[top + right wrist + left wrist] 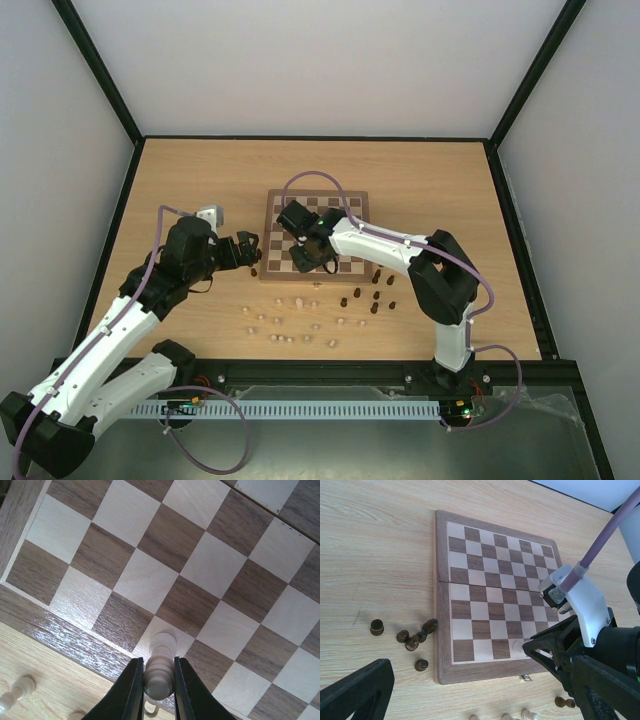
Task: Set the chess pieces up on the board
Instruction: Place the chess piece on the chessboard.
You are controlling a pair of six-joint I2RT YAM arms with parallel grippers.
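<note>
Jaws of the right gripper point(159, 682) are pinched on a pale cream turned wooden chess piece point(162, 644) held at an edge-row square of the checked brown-and-cream wooden board point(150, 580), placement step, release judged next; left gripper point(245, 252) jaws spread.

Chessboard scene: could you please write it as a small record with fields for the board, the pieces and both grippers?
board: bare where visible, apart from the held piece
right gripper: shut on pale piece over a pale square by the near border
left gripper: open, empty, beside the board
pale pieces: loose on the table in front of the board
dark pieces: loose on the table, off the board
</note>
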